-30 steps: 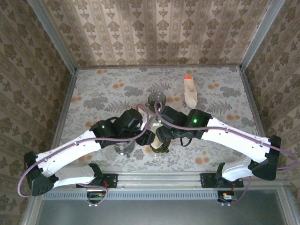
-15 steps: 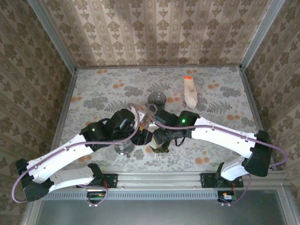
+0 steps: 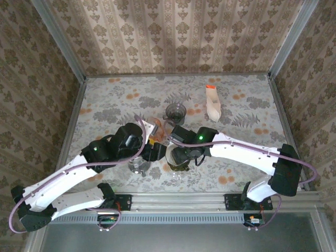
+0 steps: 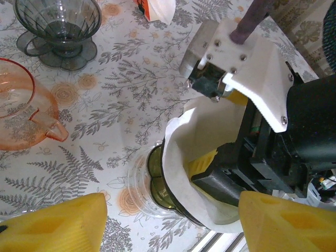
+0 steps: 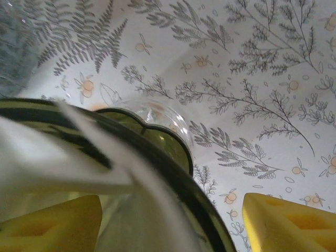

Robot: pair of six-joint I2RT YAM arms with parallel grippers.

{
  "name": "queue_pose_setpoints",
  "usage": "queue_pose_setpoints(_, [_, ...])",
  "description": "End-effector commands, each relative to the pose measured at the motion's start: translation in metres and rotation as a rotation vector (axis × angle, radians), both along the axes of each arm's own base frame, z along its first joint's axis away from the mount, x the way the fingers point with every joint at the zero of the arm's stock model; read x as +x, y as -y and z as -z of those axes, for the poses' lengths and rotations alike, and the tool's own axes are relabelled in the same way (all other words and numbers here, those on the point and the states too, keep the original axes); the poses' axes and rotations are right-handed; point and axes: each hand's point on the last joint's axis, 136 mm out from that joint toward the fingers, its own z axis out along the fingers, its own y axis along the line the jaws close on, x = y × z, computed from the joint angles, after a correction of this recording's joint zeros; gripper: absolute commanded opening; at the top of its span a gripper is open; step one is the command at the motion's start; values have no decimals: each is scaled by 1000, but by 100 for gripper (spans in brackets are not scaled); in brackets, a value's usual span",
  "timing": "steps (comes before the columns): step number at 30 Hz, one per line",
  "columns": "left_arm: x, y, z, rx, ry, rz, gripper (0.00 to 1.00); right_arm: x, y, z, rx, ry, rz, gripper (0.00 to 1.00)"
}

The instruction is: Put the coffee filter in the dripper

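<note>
Right claw (image 5: 173, 223) spread, straddling the rim of the olive dripper (image 4: 156, 177) — one finger inside the white coffee filter (image 4: 197, 136), which sits in the dripper and stands above its rim. Left claw (image 4: 170, 223) spread wide, holding nothing. Farther off on the bench (image 4: 121, 89), a grey glass dripper (image 4: 58, 23) and a pink glass cup (image 4: 13, 102) — both empty.

The table (image 3: 121, 100) has a pale cloth printed with grey ferns and small orange blossoms. The coffee filter (image 4: 191, 134) is plain white; the dripper (image 4: 156, 178) is translucent olive green. A second glass dripper (image 4: 58, 23) is smoky grey, a glass cup pinkish orange. The packet (image 3: 213, 102) is cream with an orange tip. The left arm (image 3: 68, 173) and right arm (image 3: 247, 152) are white with black wrists and purple cables (image 3: 315, 173). The left gripper (image 4: 170, 215) and right gripper (image 5: 168, 220) have yellow fingers (image 4: 58, 223). The walls (image 3: 178, 31) show beige damask stripes.
</note>
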Motion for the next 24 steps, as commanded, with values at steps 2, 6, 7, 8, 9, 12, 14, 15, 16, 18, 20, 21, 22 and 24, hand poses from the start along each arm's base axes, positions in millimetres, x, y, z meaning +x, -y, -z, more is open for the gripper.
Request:
queue_pose_setpoints(2, [0,1,10,13,-40,-5,70,1,2,15,-20,-13,22,73])
queue_pose_setpoints(6, [-2,5,19,29,-64,7,70,2,3,20,-29,-14,25,73])
queue_pose_setpoints(7, [-2,5,21,32,-70,7,70,2,4,22,-33,-15,25,73])
queue_pose_setpoints(8, [-2,6,22,35,-75,8,70,2,4,23,-35,-16,28,73])
queue_pose_setpoints(9, [-2,7,24,38,-79,10,70,2,5,23,-39,-15,30,73])
queue_pose_setpoints(12, [-3,8,29,51,-94,15,69,2,7,25,-46,-11,40,73])
queue_pose_setpoints(14, [-3,8,33,67,-103,16,65,3,8,25,-48,-7,49,73])
queue_pose_setpoints(15, [-4,9,35,75,-108,21,63,3,8,25,-49,-6,52,73])
queue_pose_setpoints(16, [-4,9,38,86,-113,22,61,4,8,25,-45,-3,55,73])
queue_pose_setpoints(18, [-4,10,43,108,-123,26,61,5,6,23,-36,2,59,73])
queue_pose_setpoints(20, [-4,10,47,130,-130,25,60,5,5,22,-31,3,60,73])
queue_pose_setpoints(21, [-4,10,49,138,-132,27,59,5,4,22,-28,2,59,73])
queue_pose_setpoints(22, [-4,10,50,143,-134,27,59,5,4,22,-26,1,60,73])
queue_pose_setpoints(24, [-5,11,49,138,-134,31,58,5,3,22,-21,-1,60,73])
